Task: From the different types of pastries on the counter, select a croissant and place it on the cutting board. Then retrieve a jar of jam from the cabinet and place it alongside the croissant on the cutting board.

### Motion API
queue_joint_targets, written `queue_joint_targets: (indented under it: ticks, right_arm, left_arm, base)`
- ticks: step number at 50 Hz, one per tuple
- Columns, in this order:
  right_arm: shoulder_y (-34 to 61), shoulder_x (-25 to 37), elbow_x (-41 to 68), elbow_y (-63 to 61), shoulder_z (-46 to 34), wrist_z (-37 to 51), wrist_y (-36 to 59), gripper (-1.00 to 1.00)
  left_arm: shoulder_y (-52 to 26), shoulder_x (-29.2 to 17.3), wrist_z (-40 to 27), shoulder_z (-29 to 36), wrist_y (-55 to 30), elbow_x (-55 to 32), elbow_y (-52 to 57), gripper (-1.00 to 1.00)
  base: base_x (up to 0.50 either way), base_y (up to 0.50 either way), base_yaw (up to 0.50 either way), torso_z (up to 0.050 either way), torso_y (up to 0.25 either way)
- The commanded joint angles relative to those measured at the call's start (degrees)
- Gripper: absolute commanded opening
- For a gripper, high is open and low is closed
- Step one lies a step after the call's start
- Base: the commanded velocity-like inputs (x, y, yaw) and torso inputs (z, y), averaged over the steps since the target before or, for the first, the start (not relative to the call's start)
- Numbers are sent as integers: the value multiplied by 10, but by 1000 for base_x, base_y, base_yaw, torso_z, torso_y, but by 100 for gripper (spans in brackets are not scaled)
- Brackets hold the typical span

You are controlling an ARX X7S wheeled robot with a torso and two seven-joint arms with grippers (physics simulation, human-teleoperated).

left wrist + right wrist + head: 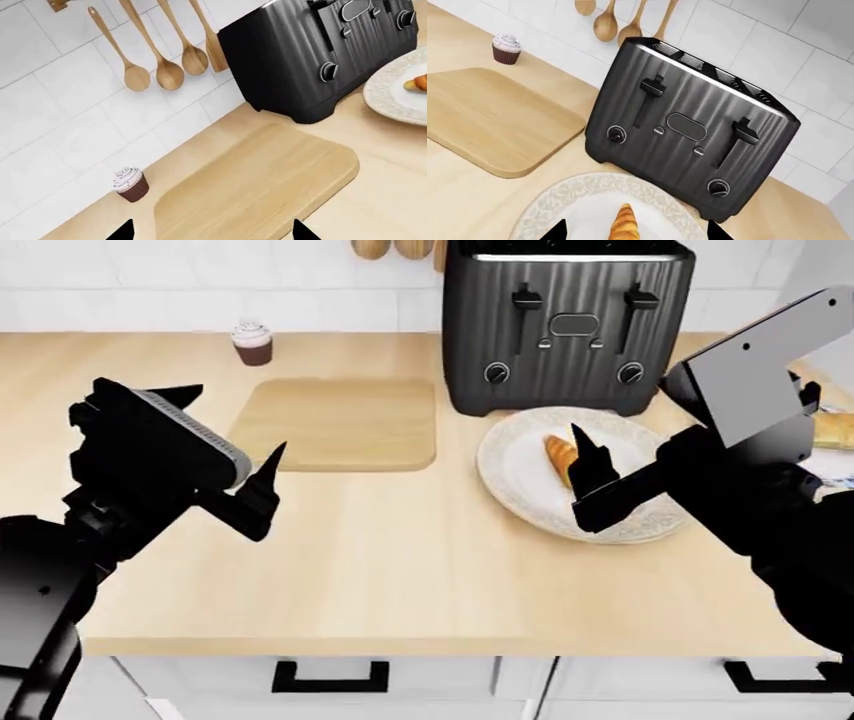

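The right hand point(582, 472) hovers wide open over the croissant point(559, 458), which lies on a white plate point(534, 502) near the counter's point(400, 570) back right. The left hand point(227, 455), also open, holds nothing. The cutting board point(340, 423) sits bare. A poorly centred grip would likely push the croissant across the plate.

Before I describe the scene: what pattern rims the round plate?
The round white plate has a pale lacy rim, clearest in the right wrist view.

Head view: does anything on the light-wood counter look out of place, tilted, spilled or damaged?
Nothing stands out. The golden croissant lies on the round white patterned plate, the frosted chocolate cupcake stands upright, and the rectangular light-wood cutting board lies flat and bare.
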Motion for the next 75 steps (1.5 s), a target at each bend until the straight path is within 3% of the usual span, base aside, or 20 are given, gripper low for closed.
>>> queue_joint_targets:
  ticks: [1, 7, 13, 24, 36, 47, 61, 75]
  right_arm:
    - [8, 17, 82, 10, 8, 48, 7, 100]
    - [7, 39, 209, 28, 21, 127, 7, 100]
    - [58, 100, 501, 114, -57, 343, 3, 100]
    - [162, 145, 668, 246, -160, 481, -20, 100]
    - [195, 170, 706, 302, -199, 492, -34, 100]
    - [204, 140, 674, 347, -216, 445, -44, 100]
    - [236, 96, 550, 394, -257, 321, -39, 100]
    - [266, 79, 563, 448, -297, 323, -27, 100]
  left_arm:
    - [-17, -19, 10, 15, -14, 5, 7, 100]
    - [-20, -25, 11, 12, -14, 5, 7, 100]
    - [-22, -31, 17, 11, -19, 1, 10, 100]
    - [-32, -38, 23, -3, -26, -8, 21, 100]
    - [-33, -41, 21, 0, -32, -8, 29, 100]
    - [-30, -47, 21, -2, -34, -8, 34, 100]
    - [-29, -49, 17, 2, -23, -1, 14, 100]
    - [-21, -51, 14, -1, -15, 0, 11, 100]
  base:
    - [500, 0, 0, 0, 0]
    - [417, 0, 0, 0, 0]
    - [0, 0, 0, 0, 2]
    - [0, 0, 0, 0, 0]
    - [0, 0, 0, 0, 0]
    - [0, 0, 0, 0, 0]
    - [0, 0, 0, 0, 0]
    - [0, 0, 0, 0, 0]
